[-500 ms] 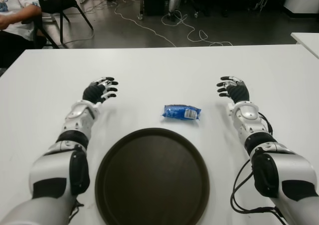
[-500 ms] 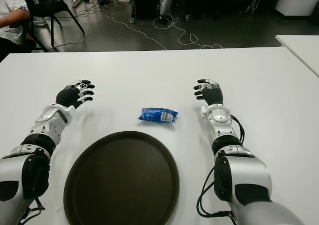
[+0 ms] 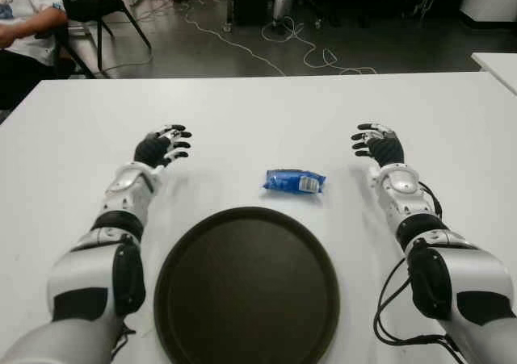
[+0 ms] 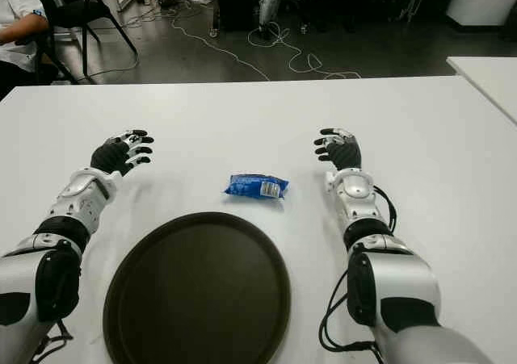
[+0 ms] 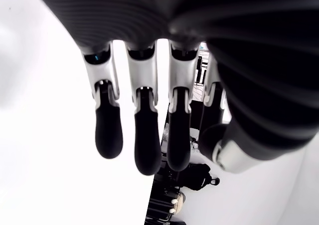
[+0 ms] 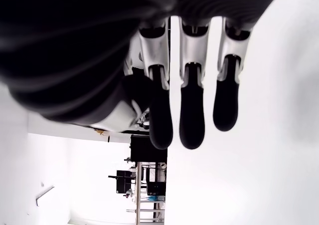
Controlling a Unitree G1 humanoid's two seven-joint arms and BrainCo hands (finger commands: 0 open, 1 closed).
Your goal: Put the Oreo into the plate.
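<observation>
Palms inward, both: left hand (image 3: 162, 148) and right hand (image 3: 376, 145) reaching forward over the white table (image 3: 242, 114), fingers (image 5: 142, 135) stretched out and relaxed, holding nothing. Between the two hands, nearer the right, one blue Oreo packet (image 3: 296, 182), flat on the table, apart from either. Just behind the packet, toward the robot, one dark round plate (image 3: 246, 287). Bare tabletop around each hand. Beyond the left hand, past the table's far edge, one seated person (image 3: 28, 25).
</observation>
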